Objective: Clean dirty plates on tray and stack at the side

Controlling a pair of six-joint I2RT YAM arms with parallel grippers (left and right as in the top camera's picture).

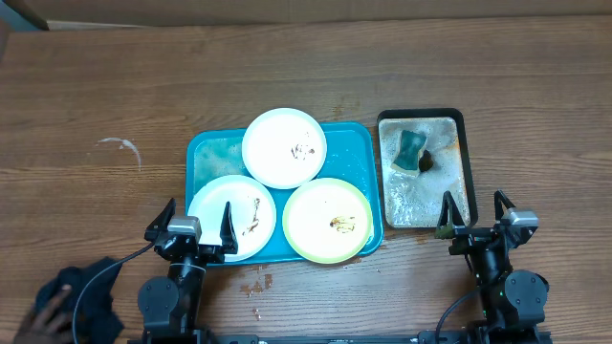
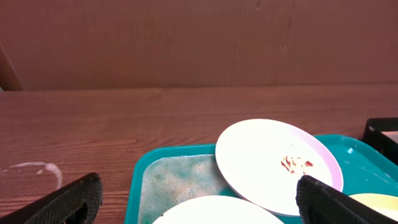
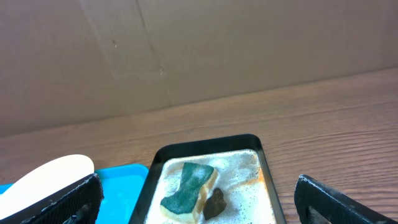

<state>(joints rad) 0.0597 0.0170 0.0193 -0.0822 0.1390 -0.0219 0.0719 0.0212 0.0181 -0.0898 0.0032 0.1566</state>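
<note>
Brown wooden table (image 1: 96, 86) fills your overhead view, and a cardboard wall (image 2: 186, 43) stands behind it in the wrist views. You have the teal tray (image 1: 206, 153) in the middle, with all three plates on it. The far white plate (image 1: 284, 146) is at the far edge, the near white plate (image 1: 230, 216) at the near left corner, and the green plate (image 1: 327, 220) at the near right. The far one laps over both near ones. Each carries a small brown smear, and foam covers the tray's bare far-left corner.

Just right of it sits the black tray (image 1: 421, 113), holding foamy water, a green sponge (image 1: 411, 150) and a dark lump (image 1: 426, 161) against the sponge.

Your left gripper (image 1: 199, 212) sits at the tray's near left, jaws spread wide and empty; from overhead, one finger crosses the near white plate's edge. Your right gripper (image 1: 473, 203) sits by the black tray's near right corner, jaws likewise wide apart, holding nothing. A dark cloth (image 1: 76, 296) lies at the table's near left.
</note>
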